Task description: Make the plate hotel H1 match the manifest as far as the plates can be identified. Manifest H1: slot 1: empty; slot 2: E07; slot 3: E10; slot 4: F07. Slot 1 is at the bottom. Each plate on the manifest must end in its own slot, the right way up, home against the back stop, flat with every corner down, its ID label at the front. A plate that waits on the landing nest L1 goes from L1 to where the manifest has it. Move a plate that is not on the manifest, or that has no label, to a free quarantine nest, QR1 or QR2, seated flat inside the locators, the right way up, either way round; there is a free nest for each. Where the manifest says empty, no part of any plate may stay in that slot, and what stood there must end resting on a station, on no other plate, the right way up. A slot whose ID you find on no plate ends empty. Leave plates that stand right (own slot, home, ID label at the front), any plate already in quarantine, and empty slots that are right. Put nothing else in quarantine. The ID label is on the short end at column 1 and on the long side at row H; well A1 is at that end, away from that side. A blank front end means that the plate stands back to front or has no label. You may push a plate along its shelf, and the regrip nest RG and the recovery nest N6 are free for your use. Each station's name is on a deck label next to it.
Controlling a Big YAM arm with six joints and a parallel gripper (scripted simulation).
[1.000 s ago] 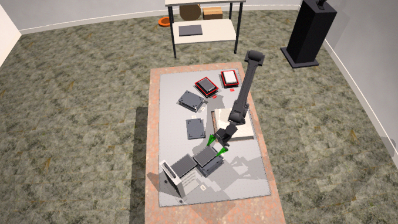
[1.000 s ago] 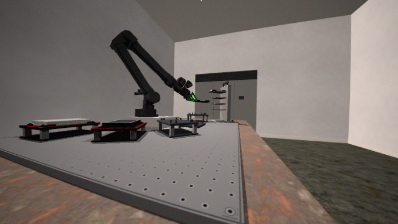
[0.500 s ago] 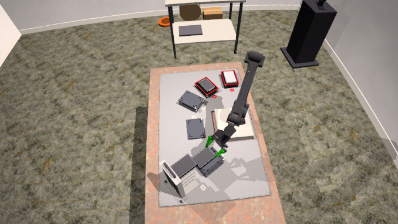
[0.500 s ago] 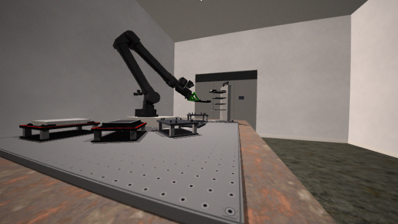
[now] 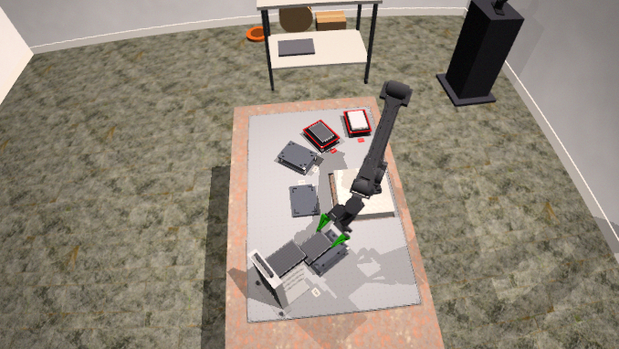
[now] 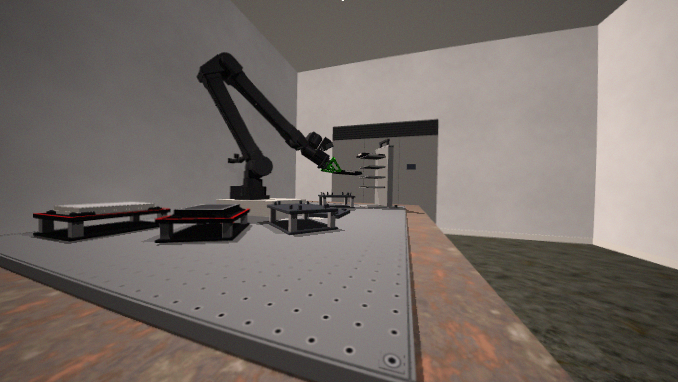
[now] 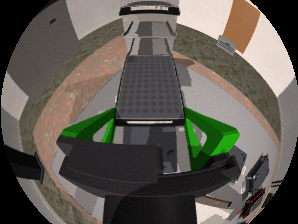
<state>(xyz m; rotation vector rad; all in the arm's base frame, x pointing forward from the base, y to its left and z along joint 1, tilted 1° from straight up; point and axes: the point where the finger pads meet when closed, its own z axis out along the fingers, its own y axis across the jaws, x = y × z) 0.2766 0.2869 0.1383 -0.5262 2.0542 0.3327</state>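
Observation:
My gripper (image 5: 333, 230) is shut on a dark well plate (image 5: 316, 247) by its long sides and holds it level in the air above a dark nest (image 5: 330, 261). In the side view the plate (image 6: 346, 172) hangs clear of the deck, pointing at the plate hotel H1 (image 6: 381, 172). In the wrist view the plate (image 7: 148, 90) lies between my green fingers with a pale strip at its near end. The white hotel stands at the front left, with a dark plate (image 5: 285, 258) on its top level. I cannot read any labels.
Two red-edged quarantine nests stand at the back: one holds a dark plate (image 5: 320, 133), the other a white plate (image 5: 357, 121). Two grey nests (image 5: 298, 156) (image 5: 303, 200) sit left of the arm's pale base block (image 5: 365, 194).

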